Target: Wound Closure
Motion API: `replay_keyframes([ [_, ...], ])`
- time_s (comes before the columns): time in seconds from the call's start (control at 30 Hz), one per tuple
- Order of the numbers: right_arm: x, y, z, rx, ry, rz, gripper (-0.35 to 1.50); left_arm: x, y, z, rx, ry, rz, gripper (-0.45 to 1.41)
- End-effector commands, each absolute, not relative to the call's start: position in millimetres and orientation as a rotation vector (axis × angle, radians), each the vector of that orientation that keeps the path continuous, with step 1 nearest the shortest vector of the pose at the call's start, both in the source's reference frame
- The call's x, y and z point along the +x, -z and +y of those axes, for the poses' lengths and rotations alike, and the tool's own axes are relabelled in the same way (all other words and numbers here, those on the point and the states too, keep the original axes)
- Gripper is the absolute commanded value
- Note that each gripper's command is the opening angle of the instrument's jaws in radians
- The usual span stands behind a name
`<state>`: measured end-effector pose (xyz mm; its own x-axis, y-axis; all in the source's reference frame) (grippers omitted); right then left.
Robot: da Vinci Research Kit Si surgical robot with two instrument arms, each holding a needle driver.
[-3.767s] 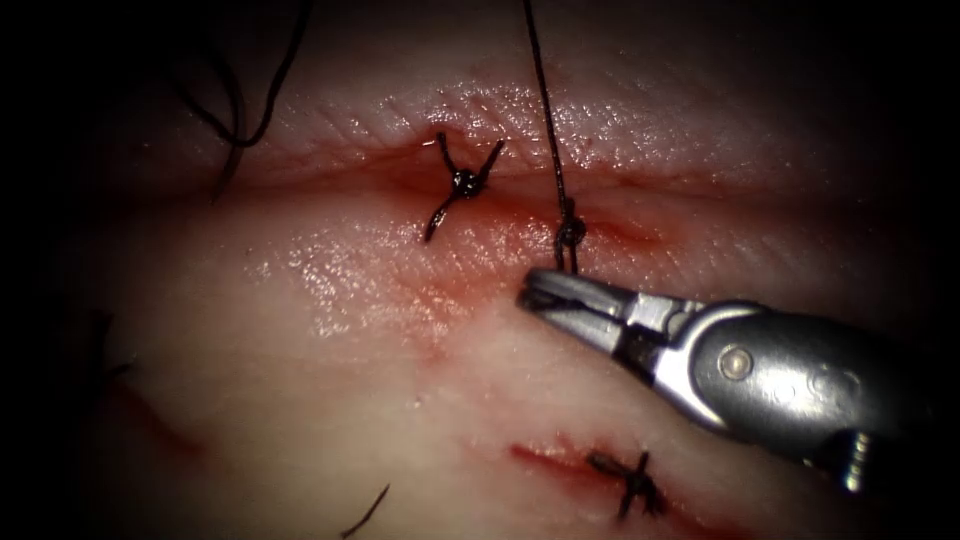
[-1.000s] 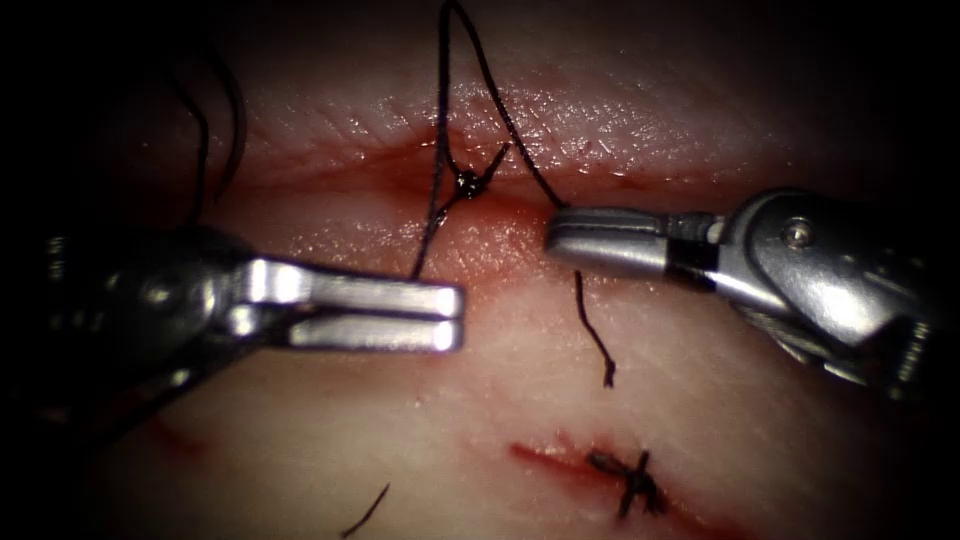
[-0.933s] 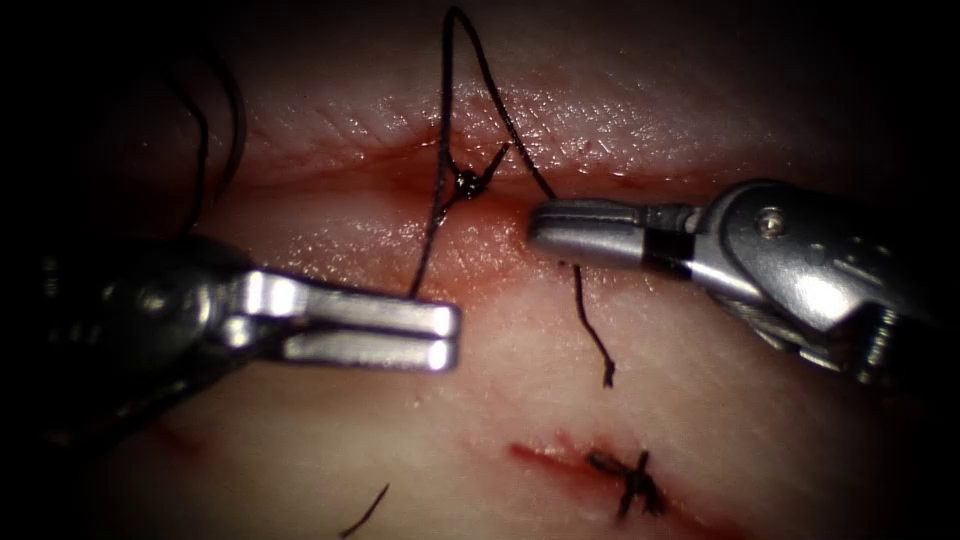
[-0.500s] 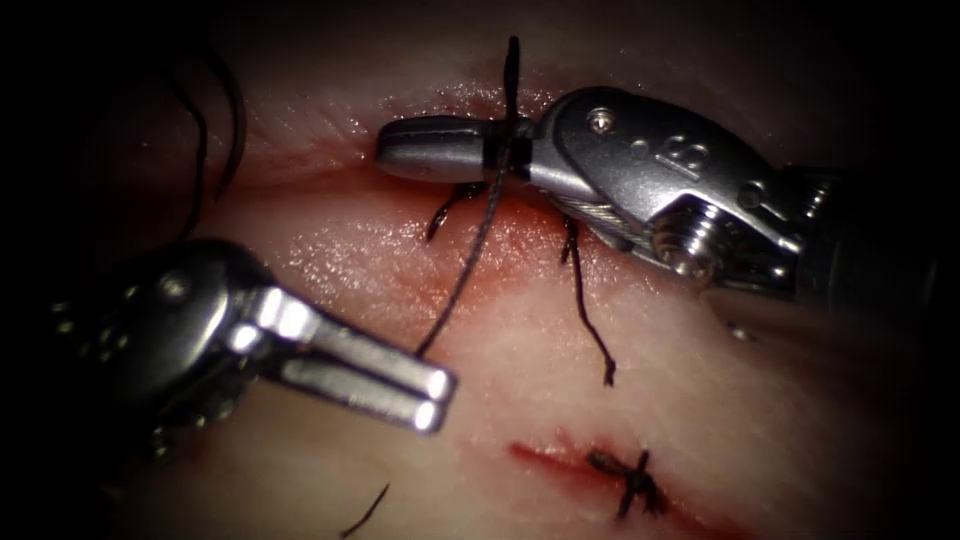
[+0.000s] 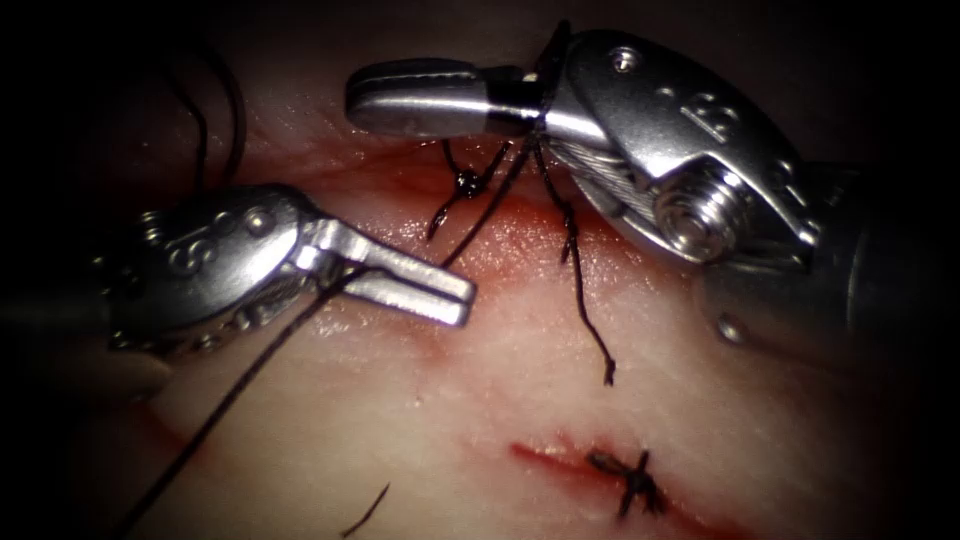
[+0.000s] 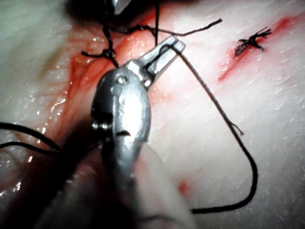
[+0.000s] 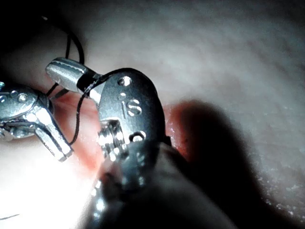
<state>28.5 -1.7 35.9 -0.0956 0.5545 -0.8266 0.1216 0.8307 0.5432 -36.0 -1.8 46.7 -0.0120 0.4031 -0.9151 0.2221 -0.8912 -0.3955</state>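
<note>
- Endoscope view, nearest edge of the tissue: one finished stitch sits on a short red cut, and one loose cut end of thread lies to its left.
- One thread runs from the near left corner up to the left arm's tool.
- That tool comes in from the left. Its jaws stand slightly parted, with the thread passing between them near their base; whether they grip it I cannot tell. The left wrist view shows the same tool with the thread looped through the jaws.
- Past the jaws, the thread rises slantwise to the right arm's tool.
- One tied knot sits on the long cut, between the two tools. A second stitch lies to its right, its free tail hanging toward the near edge.
- Farthest, the right arm's tool has its jaws closed, with thread wrapped around their base. The right wrist view shows that wrap too.
- A mark like "8" is stamped on its wrist; it is not cleanly readable.
- Two tools, three stitches.
</note>
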Motion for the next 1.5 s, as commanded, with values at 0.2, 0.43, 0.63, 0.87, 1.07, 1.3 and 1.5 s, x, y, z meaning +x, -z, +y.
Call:
replay_keyframes([
  [0.2, 28.0, -36.1, -1.5, 0.61, -0.309, 1.694, -0.35, -36.2, -46.8, -0.1, -2.095, -2.018, -0.684, -0.45],
  [0.43, 26.8, -35.8, -1.9, 0.789, -0.063, 1.633, -0.35, -36.1, -46.7, 2.0, -2.111, -2.01, -0.66, -0.45],
  [0.63, 25.7, -35.0, -3.0, 0.875, 0.207, 1.526, -0.35, -37.1, -48.1, 3.4, -2.103, -2.017, -0.633, -0.45],
  [0.87, 24.8, -34.2, -4.0, 0.838, 0.404, 1.401, -0.35, -38.1, -49.3, 3.9, -2.089, -2.025, -0.607, -0.45],
  [1.07, 24.4, -33.7, -5.1, 0.78, 0.472, 1.399, -0.32, -38.3, -49.3, 3.8, -2.087, -2.026, -0.604, -0.45],
  [1.3, 24.0, -33.6, -7.7, 0.761, 0.569, 1.318, 0.21, -38.3, -49.2, 3.8, -2.086, -2.026, -0.604, -0.45],
  [1.5, 23.4, -34.7, -8.8, 0.713, 0.581, 1.279, 0.56, -38.1, -49.1, 3.3, -2.086, -2.031, -0.602, -0.45],
])
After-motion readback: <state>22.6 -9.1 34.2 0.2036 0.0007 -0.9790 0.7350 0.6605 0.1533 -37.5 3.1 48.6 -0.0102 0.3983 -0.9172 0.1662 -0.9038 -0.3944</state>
